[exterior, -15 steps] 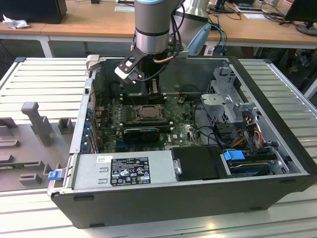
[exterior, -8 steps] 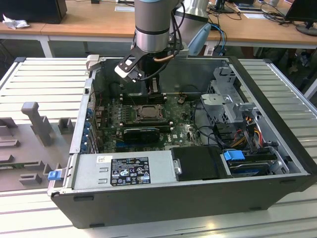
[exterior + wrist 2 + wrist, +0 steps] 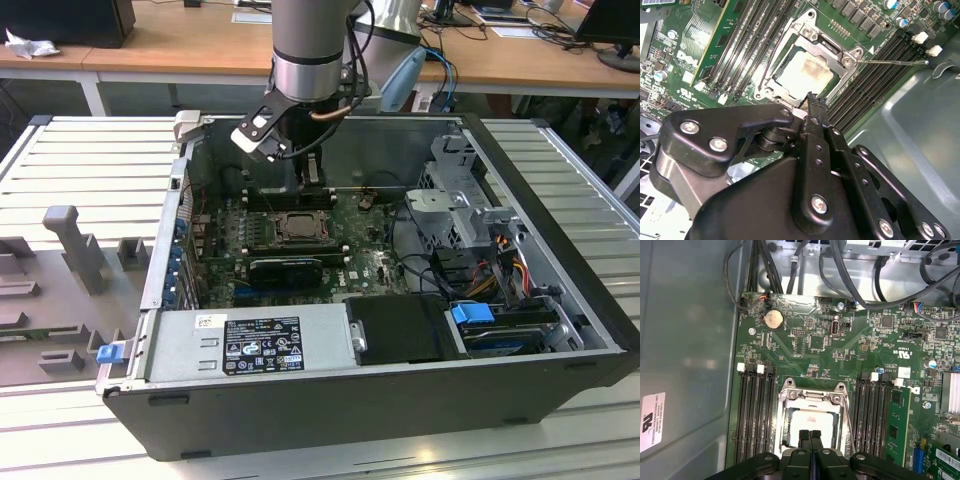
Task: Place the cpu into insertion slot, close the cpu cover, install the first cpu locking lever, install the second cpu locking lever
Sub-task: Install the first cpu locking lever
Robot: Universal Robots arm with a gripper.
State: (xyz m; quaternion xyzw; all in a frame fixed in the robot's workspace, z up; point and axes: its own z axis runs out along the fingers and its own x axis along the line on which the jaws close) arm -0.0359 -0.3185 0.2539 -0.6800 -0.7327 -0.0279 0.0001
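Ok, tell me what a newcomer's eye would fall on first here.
First the black gripper, fingers shut together, poised close over the pale cpu, which sits framed by the silver cpu cover on the green motherboard. In the exterior view, the open computer case lies on a slatted metal table with the grey arm reaching down into it.

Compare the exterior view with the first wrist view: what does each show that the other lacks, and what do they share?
The exterior view adds the robot arm, the grey power supply, the drive cage and the ribbed table. The first wrist view adds a round coin battery and a white label on the case wall. Both share the gripper, shut, above the cpu, which is framed by the cpu cover on the green board.
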